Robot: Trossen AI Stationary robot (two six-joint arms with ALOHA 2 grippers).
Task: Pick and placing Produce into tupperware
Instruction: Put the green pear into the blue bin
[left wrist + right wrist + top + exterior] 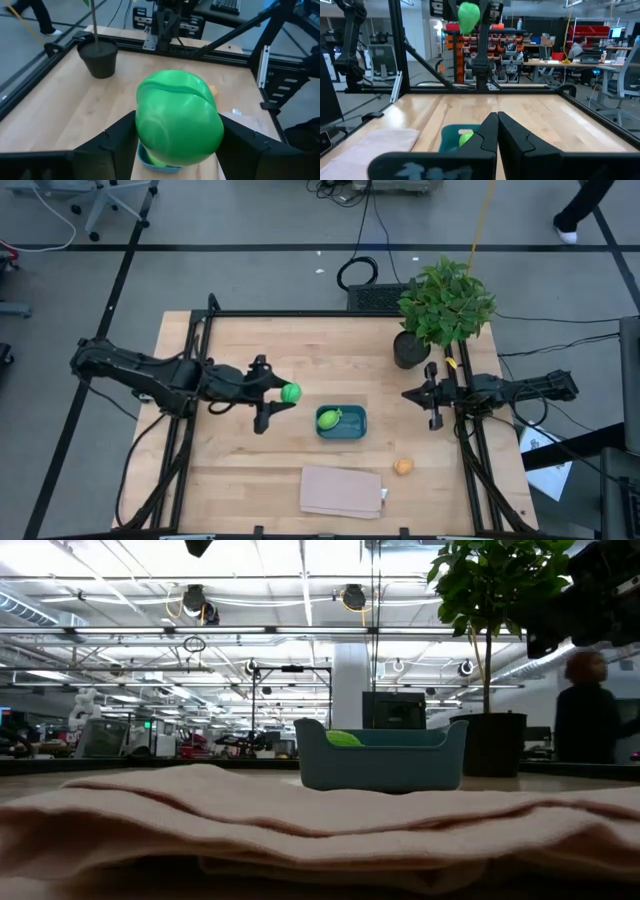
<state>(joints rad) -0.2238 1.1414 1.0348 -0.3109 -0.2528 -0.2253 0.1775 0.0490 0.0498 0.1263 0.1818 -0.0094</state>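
Carrying a bright green fruit [290,392] clamped between its fingers, the left gripper [279,393] is seen raised above the counter [250,460], just left of the teal tupperware [342,422]. A pale yellow-green fruit [329,418] is already lodged inside the container. Only a short move rightward appears to be needed before release, and the path looks unobstructed. An orange fruit [403,467] is left on the counter, near and to the right, closer to the right gripper [420,396], which is held fully closed and empty beside the potted plant [443,305]. A folded cloth [342,491] is spread along the near edge.
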